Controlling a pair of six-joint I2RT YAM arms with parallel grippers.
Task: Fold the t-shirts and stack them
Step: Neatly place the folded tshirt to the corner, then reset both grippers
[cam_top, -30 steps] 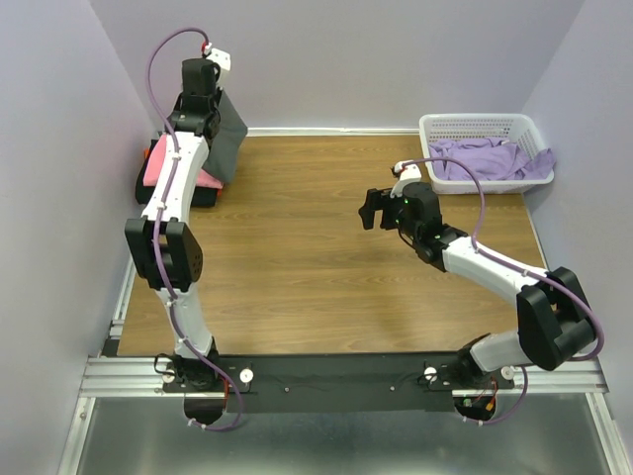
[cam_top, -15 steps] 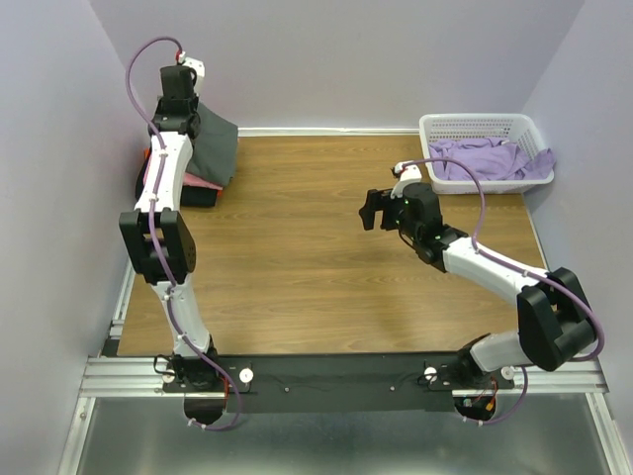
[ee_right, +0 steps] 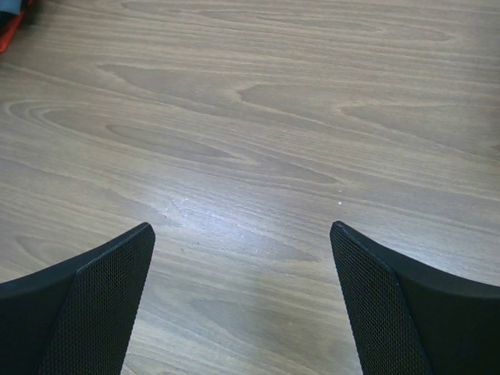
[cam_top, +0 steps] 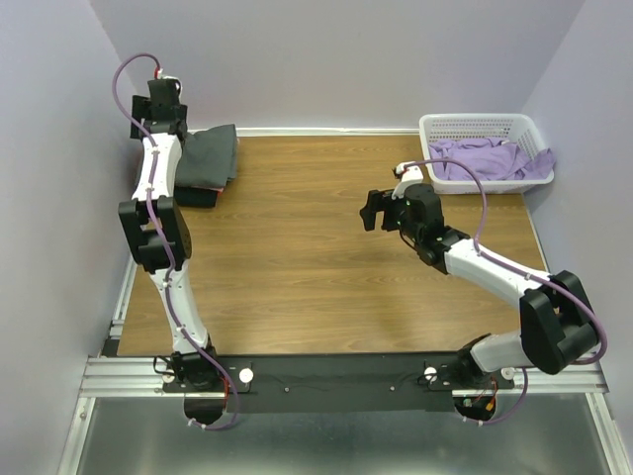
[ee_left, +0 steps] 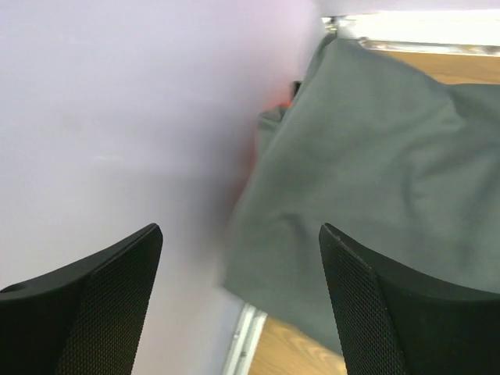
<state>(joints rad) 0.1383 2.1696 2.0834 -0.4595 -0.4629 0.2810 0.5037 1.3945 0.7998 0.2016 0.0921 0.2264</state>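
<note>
We see the left gripper (ee_left: 238, 234) raised in the far left corner against the wall, its fingers spread wide with nothing between them. Close beside it, the charcoal grey t-shirt (cam_top: 208, 156) lies folded on top of a stack at the far left edge of the table (cam_top: 297, 257). A black t-shirt (cam_top: 195, 196) shows beneath it. The right gripper (cam_top: 374, 210) hovers over bare wood near the middle of the table, its fingers just as wide and equally empty. The lavender t-shirts (cam_top: 485, 158) sit crumpled in the white basket (cam_top: 475, 121) at the far right corner, with some cloth spilling over its right rim.
</note>
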